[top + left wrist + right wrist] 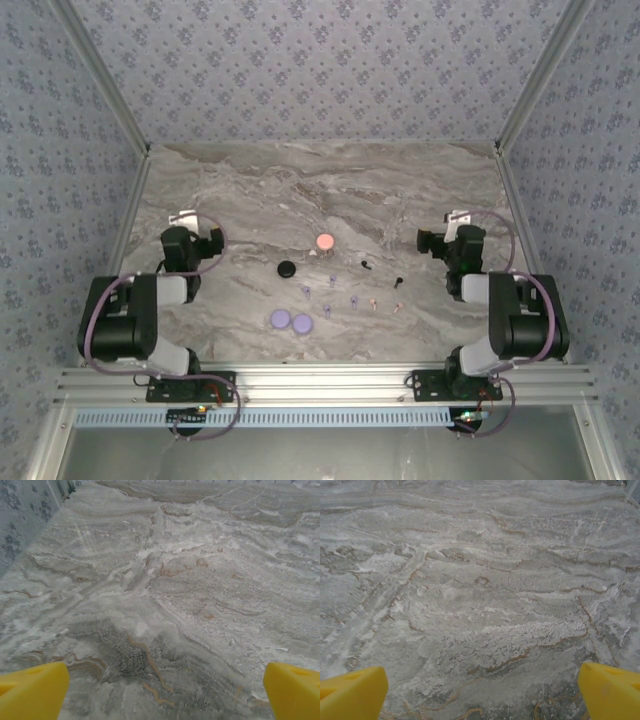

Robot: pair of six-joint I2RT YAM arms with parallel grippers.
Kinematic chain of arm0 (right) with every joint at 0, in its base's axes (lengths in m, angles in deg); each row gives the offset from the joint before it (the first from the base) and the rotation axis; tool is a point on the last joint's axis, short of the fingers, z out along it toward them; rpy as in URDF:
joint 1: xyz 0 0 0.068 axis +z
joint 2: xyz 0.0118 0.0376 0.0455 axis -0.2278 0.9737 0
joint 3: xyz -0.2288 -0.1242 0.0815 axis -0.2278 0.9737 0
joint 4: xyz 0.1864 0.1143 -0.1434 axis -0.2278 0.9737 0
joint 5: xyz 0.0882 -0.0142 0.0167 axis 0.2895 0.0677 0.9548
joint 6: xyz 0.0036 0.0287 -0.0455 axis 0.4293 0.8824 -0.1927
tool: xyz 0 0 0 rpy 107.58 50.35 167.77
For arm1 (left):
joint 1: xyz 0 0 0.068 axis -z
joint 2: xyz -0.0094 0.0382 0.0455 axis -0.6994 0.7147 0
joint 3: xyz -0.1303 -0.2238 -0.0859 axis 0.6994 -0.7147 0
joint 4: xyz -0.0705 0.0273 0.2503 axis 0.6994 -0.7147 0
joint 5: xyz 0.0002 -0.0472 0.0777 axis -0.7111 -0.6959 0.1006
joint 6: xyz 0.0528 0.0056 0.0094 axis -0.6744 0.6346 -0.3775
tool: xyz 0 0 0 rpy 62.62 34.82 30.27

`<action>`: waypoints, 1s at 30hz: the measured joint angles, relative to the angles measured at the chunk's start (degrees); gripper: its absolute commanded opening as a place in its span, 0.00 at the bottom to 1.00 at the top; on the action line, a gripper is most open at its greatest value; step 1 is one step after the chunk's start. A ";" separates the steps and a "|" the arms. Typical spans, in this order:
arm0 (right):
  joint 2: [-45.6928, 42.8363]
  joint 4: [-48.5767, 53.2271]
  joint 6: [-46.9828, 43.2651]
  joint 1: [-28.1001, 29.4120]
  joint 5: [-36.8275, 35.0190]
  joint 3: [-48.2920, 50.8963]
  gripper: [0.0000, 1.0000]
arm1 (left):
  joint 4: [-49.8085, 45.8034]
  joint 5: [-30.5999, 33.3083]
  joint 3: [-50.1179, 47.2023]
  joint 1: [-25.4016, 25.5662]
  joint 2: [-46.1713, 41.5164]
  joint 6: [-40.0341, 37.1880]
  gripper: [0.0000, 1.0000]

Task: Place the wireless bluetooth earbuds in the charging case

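Handling: wireless bluetooth earbuds (pixel 353 302) likely light, rigid, slippery; pinch each across its stem.
Location: scattered on the desk (pixel 250 200) centre, beside round discs (pixel 280 319), between both arms.
Left gripper (pixel 166 680): released, empty.
Right gripper (pixel 482 685): released, empty.

You are looking into a robot test cell (lab-style): aluminium rails (pixel 330 380) are framing a marble-print table (pixel 330 190) and wallpapered walls (pixel 320 70).
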 measured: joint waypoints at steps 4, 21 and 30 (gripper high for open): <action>-8.26 8.98 0.04 0.00 2.01 -4.76 1.00 | -8.24 -0.28 1.55 0.00 -13.46 3.48 0.99; -2.43 46.03 -18.14 16.94 22.47 -29.73 1.00 | -39.19 -14.80 12.15 5.84 -20.20 35.10 0.99; 17.51 63.49 -41.42 30.56 18.53 -49.99 1.00 | -39.60 -15.17 10.82 6.80 -20.20 37.77 0.99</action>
